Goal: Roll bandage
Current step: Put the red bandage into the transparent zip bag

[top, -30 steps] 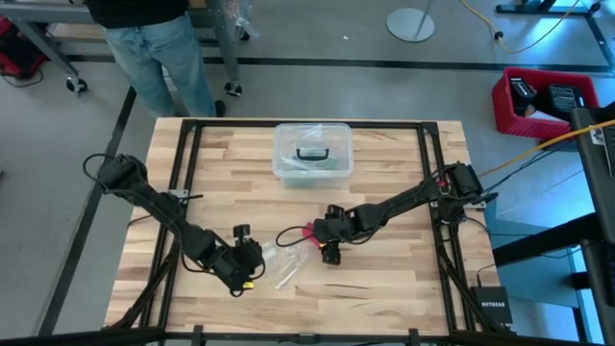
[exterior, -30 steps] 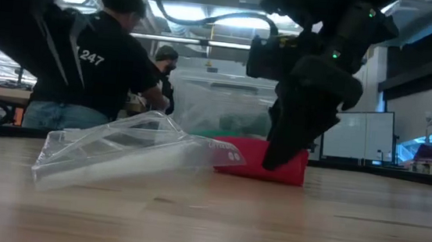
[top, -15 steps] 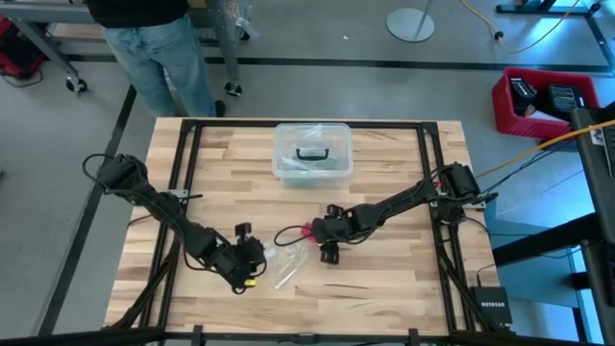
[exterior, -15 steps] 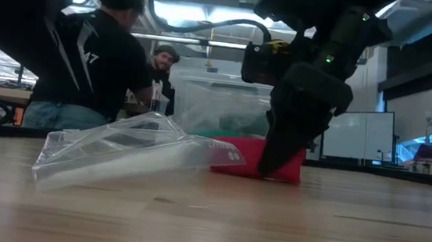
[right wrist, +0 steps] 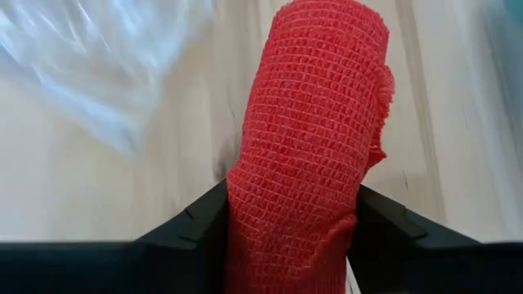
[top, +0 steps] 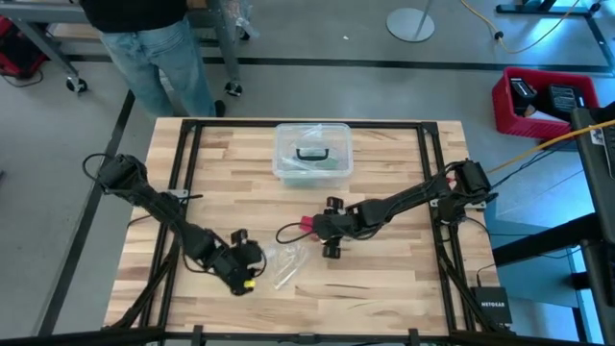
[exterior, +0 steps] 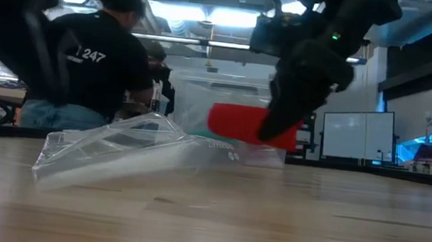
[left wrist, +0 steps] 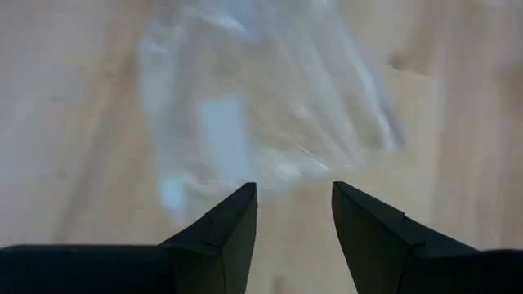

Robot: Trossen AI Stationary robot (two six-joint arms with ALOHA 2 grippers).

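The right gripper (right wrist: 290,224) is clamped on the bandage (right wrist: 310,139), a red rolled cylinder of woven fabric that sits squeezed between its two dark fingers (right wrist: 192,224). In the low view the bandage (exterior: 239,125) hangs clear of the wooden table (exterior: 271,212), lifted off the surface, with the right gripper (exterior: 278,122) gripping it from above at its right end. From above, the right gripper (top: 327,231) sits near the middle of the table (top: 384,288), and only a small red bit of the bandage (top: 307,227) shows beside it. A small clear plastic bag (top: 286,261) lies flat on the table just in front of it, toward the left arm. The left gripper (left wrist: 294,216) hovers low at the near edge of that bag (left wrist: 261,106), fingers spread apart with nothing between them. A clear plastic box with a black handle (top: 312,152) stands at the far side of the table. A person (top: 154,48) in jeans stands beyond the table's far left corner
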